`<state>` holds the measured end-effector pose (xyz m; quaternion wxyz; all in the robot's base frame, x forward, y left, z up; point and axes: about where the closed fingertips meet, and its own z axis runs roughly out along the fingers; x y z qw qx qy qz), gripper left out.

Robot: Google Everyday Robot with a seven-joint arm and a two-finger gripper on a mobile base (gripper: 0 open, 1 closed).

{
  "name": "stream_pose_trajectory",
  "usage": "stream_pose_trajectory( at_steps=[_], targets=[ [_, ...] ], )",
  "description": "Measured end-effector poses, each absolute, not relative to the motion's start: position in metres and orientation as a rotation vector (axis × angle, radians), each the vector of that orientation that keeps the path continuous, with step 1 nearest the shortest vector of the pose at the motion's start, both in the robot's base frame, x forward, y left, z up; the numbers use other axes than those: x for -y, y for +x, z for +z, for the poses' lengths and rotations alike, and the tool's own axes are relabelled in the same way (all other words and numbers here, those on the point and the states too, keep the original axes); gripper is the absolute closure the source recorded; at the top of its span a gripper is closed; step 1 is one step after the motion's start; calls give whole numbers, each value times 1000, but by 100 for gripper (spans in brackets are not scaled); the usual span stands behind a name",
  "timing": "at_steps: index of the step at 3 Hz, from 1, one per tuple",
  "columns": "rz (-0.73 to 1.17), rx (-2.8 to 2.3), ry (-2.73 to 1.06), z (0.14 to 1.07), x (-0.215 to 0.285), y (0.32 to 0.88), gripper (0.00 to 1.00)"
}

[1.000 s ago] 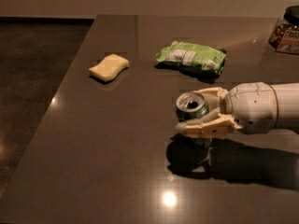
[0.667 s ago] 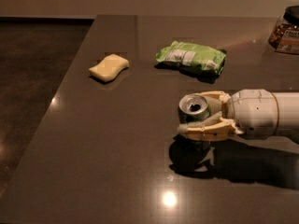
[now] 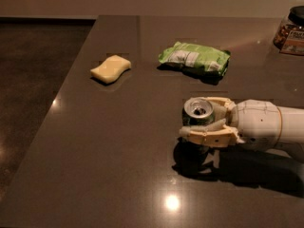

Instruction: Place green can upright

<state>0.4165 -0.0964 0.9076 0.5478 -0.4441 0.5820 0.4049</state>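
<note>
The green can (image 3: 197, 113) stands upright between the fingers of my gripper (image 3: 202, 118), its silver top with the pull-tab opening facing up. The gripper reaches in from the right, over the dark table (image 3: 118, 141), in the middle right of the camera view. Its cream fingers (image 3: 209, 133) are opening around the can's body. The can's lower part is hidden by the near finger, so I cannot tell whether its base touches the table. A dark shadow lies on the table just below the can.
A light-green crinkly snack bag (image 3: 194, 58) lies behind the can. A yellow sponge (image 3: 110, 69) lies at the left. A dark-lidded jar (image 3: 290, 31) stands at the far right corner. The table's left edge runs diagonally, with dark floor beyond it.
The gripper with the can has shifted slightly to the right and down toward the table. The can stays upright in the fingers.
</note>
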Motion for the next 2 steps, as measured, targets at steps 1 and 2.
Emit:
stream_pose_trajectory(
  at_steps=[1,2],
  targets=[
    [960,-1357,-1021,905,98,417,36],
    [961,-1350,-1027,907,94,416,0]
  ],
)
